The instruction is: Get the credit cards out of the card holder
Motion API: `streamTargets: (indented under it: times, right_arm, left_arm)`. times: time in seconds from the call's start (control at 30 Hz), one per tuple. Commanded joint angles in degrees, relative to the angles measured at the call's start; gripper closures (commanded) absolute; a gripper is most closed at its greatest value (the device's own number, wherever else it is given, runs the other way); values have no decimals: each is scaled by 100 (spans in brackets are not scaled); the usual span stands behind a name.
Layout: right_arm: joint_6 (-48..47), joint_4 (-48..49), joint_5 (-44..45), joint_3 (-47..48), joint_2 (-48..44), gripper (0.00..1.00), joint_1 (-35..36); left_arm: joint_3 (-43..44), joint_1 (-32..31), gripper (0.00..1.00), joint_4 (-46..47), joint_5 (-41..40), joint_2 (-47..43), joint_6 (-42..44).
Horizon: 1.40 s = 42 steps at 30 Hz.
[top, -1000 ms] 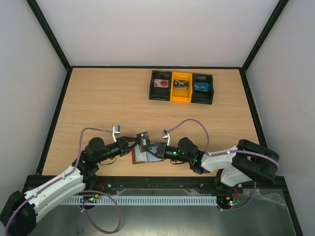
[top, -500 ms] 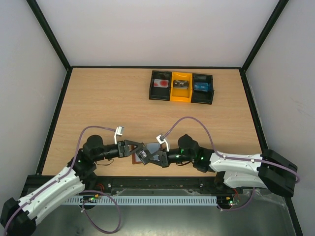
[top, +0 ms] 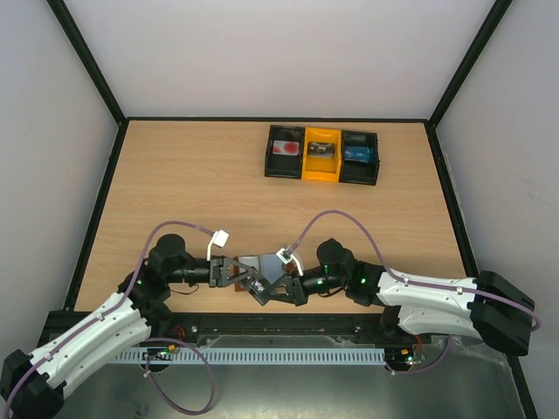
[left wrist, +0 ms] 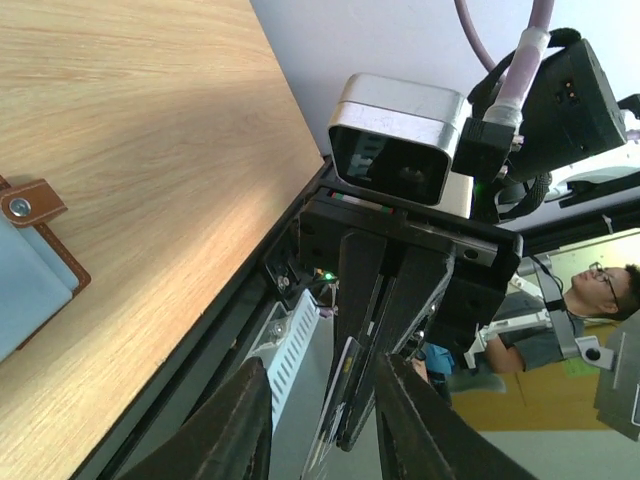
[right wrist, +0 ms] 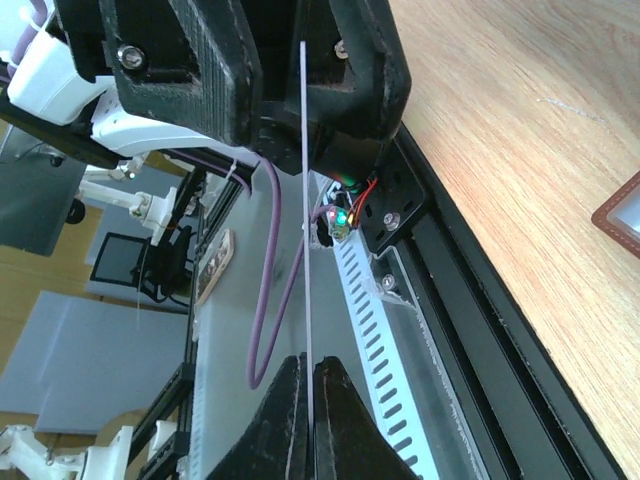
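Observation:
The brown leather card holder (top: 260, 263) lies open near the table's front edge, its pale sleeves facing up. Its snap tab corner shows in the left wrist view (left wrist: 25, 215), and a corner shows in the right wrist view (right wrist: 625, 215). My right gripper (top: 269, 288) (right wrist: 308, 400) is shut on a thin credit card (right wrist: 304, 200), seen edge-on. My left gripper (top: 238, 272) (left wrist: 320, 425) faces it with its jaws open on either side of the same card (left wrist: 346, 395), not pressing it. The card (top: 258, 286) sits between the two grippers, just in front of the holder.
A black-and-yellow three-compartment tray (top: 321, 168) stands at the back of the table, with a red-and-white card (top: 285, 148), a dark card (top: 320, 149) and a blue card (top: 358, 154) in it. The black frame rail (top: 288, 325) runs along the front edge.
Both grippers have moved toward the front edge with the card between them. The right arm has moved nearer the front edge. The card holder still lies partly covered under the grippers.

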Motion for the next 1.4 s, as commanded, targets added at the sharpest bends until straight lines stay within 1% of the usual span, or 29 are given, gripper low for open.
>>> streamTargets:
  times: [0.0, 0.07, 0.17, 0.2, 0.3, 0.37, 0.57, 0.67, 0.8, 0.87, 0.9, 0.97, 1.13, 1.27, 1.37]
  right_arm:
    - [-61, 4, -195, 84, -106, 98, 23]
    - [-30, 68, -242, 70, -90, 98, 13]
    - [-17, 78, -222, 69, -94, 97, 17]
    - [-23, 74, -197, 76, -101, 97, 17]
    - [38, 117, -4, 42, -150, 92, 19]
    - [171, 280, 200, -38, -222, 83, 17]
    - [833, 918, 1052, -416, -565, 58, 22]
    - [1320, 1429, 1422, -610, -636, 48, 19]
    - [1791, 1508, 2229, -726, -680, 37, 17]
    - [2015, 1833, 2458, -907, -679, 36, 17]
    - [2125, 2163, 2518, -1004, -670, 36, 17]
    - [2303, 2494, 2639, -1133, -647, 38, 17]
    - [2547, 3128, 2816, -1188, -575, 41, 18]
    - [2793, 3287, 3090, -1156, -434, 44, 18]
    - [2907, 3452, 3174, -1072, -219, 49, 17]
  left_arm:
    - [141, 24, 72, -117, 350, 6, 196]
    - [134, 20, 79, -64, 403, 28, 178]
    - [133, 23, 95, 24, 426, 28, 134]
    - [134, 22, 97, 27, 406, 38, 131]
    - [115, 20, 97, -11, 219, 54, 133]
    - [77, 22, 97, 57, 140, 58, 54]
    - [56, 24, 97, 190, -519, -22, -215]
    - [32, 22, 97, 496, -826, -103, -483]
    - [-56, 24, 97, 779, -1492, -413, -895]
    - [-26, 23, 97, 700, -1859, -552, -948]
    - [-13, 24, 97, 634, -2044, -608, -953]
    - [-13, 18, 97, 583, -2331, -725, -1040]
    - [-179, 24, 97, 816, -2884, -957, -1258]
    - [-551, 24, 97, 1295, -3041, -995, -1559]
    - [-761, 24, 97, 1619, -3073, -945, -1779]
